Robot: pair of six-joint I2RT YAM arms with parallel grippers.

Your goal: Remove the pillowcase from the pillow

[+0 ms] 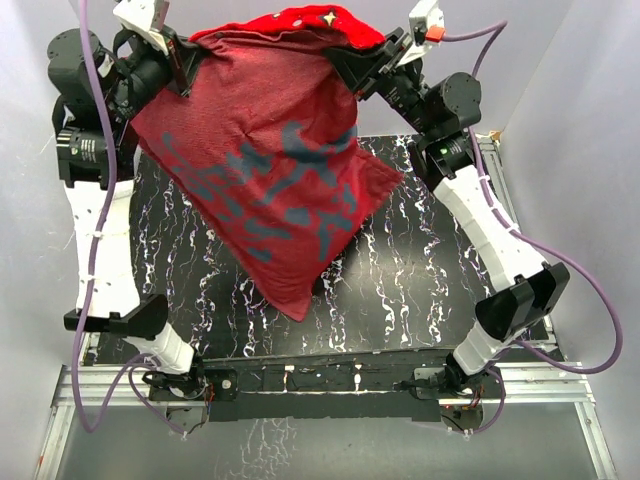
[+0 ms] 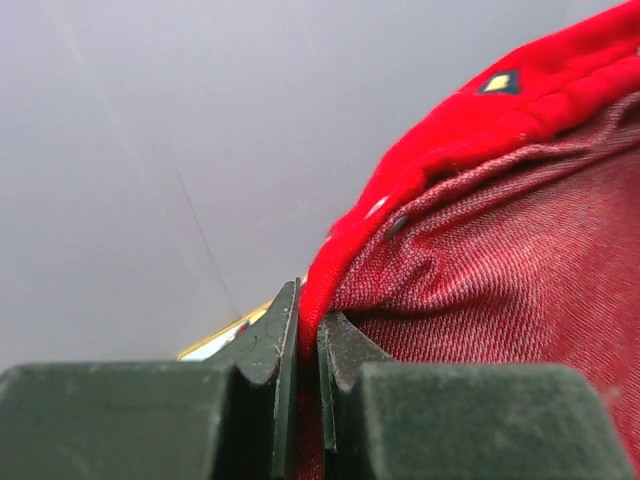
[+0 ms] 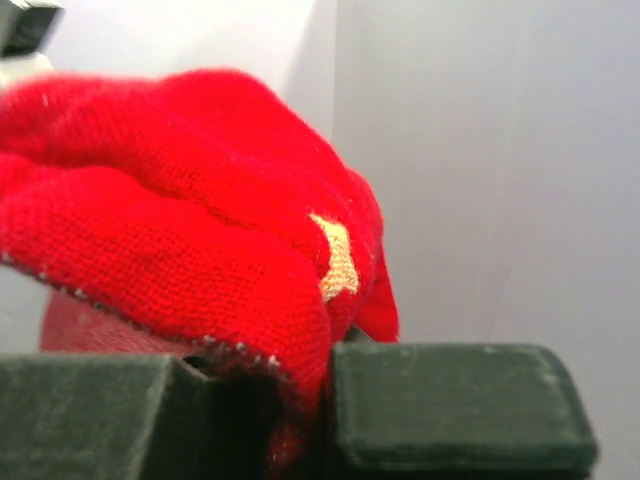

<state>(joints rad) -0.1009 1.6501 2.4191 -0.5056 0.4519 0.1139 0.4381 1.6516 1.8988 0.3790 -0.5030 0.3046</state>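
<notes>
The pillowcase hangs in the air over the table, mostly inside out: dull dark red with bluish patches, a bright red fold along its top edge. My left gripper is shut on its upper left edge, and my right gripper is shut on its upper right edge. In the left wrist view the red hem runs between the closed fingers. In the right wrist view bright red fabric with a gold star is bunched between the fingers. The pillow is not in view.
The black marbled tabletop lies below the hanging cloth. Grey walls stand close on the left, right and back. An aluminium frame rail runs along the near edge by the arm bases.
</notes>
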